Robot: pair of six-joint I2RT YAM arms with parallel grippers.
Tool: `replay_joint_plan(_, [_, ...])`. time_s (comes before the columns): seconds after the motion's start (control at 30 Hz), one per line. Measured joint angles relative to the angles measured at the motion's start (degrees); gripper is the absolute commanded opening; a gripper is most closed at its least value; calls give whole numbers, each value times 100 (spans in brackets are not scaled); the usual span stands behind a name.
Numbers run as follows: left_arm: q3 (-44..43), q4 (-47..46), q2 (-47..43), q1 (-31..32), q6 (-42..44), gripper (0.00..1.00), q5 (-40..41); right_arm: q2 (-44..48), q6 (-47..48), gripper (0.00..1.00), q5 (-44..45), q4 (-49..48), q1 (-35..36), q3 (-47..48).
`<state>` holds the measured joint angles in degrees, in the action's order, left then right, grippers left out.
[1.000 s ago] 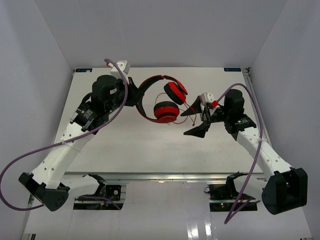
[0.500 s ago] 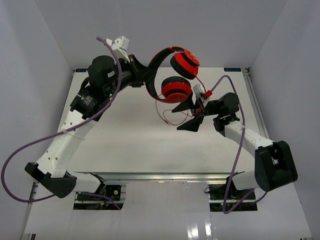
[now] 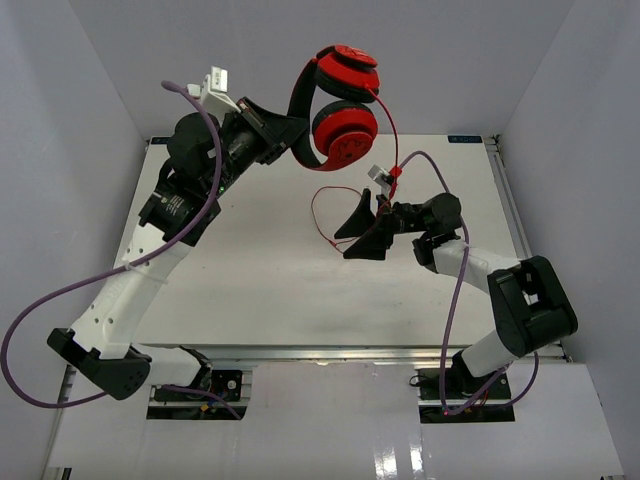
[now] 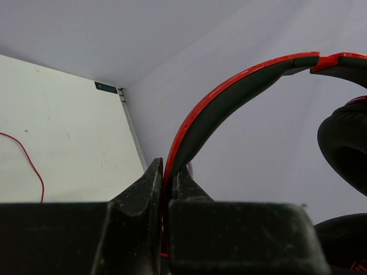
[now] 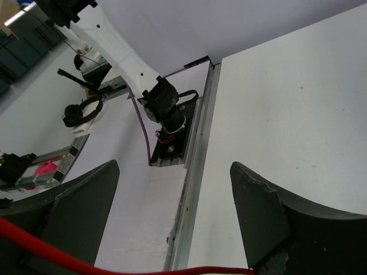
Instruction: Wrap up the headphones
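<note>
My left gripper (image 4: 167, 172) pinches the headphones (image 3: 345, 135) by the headband (image 4: 229, 97) above the table (image 3: 250, 270); my right gripper (image 5: 172, 172) gapes wide, cable (image 5: 34, 245) crossing it.

A white rectangular tabletop (image 3: 260, 280) fills the middle of the enclosure. A pale grey back wall (image 3: 300, 50) rises beyond it, with a left wall (image 3: 60, 150) and a right wall (image 3: 585, 150) flanking it. A small dark label (image 3: 461, 139) marks its far right corner. A silver metal rail (image 3: 330, 352) runs along its near edge, and nearer than that lies a glossy white floor panel (image 3: 330, 440) catching soft reflections.
</note>
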<state>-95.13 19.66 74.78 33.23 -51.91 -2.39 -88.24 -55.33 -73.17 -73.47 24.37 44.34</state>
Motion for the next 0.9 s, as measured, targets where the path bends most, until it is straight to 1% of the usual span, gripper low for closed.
replay_joint_plan(0.07, [0,-4,-23,-17,-120,0,239,180,377,84,53,8,8,-62])
replay_joint_plan(0.13, [-3,0,-56,-33,-215,0,455,514,1165,84,144,140,12,-172])
replay_joint_plan(0.23, [-19,13,-101,-57,-283,0,767,1180,2656,82,444,1177,69,-177])
replay_joint_plan(0.3, [-33,53,-126,-67,-321,0,957,1488,3432,79,614,1765,128,-169])
replay_joint_plan(0.37, [-65,139,-137,-78,-382,0,1119,1591,3913,77,732,2140,175,-169])
replay_joint_plan(0.4, [-82,194,-140,-82,-420,0,1198,1586,4100,74,792,2308,188,-169])
replay_joint_plan(0.53, [-117,404,-167,-98,-571,0,1567,1500,4513,66,1007,2839,202,-171])
replay_joint_plan(0.67, [74,453,-364,-128,-727,0,1933,1486,4663,49,1099,3058,235,-173])
replay_joint_plan(0.7, [108,463,-424,-134,-767,0,2021,1486,4683,43,1116,3082,256,-173])
replay_joint_plan(0.73, [141,472,-484,-139,-809,0,2111,1486,4700,35,1132,3108,277,-173])
replay_joint_plan(0.77, [167,474,-542,-148,-861,0,2207,1486,4701,28,1148,3146,299,-173])
replay_joint_plan(0.9, [249,474,-706,-158,-1091,0,2555,1486,4705,10,1205,3284,360,-175])
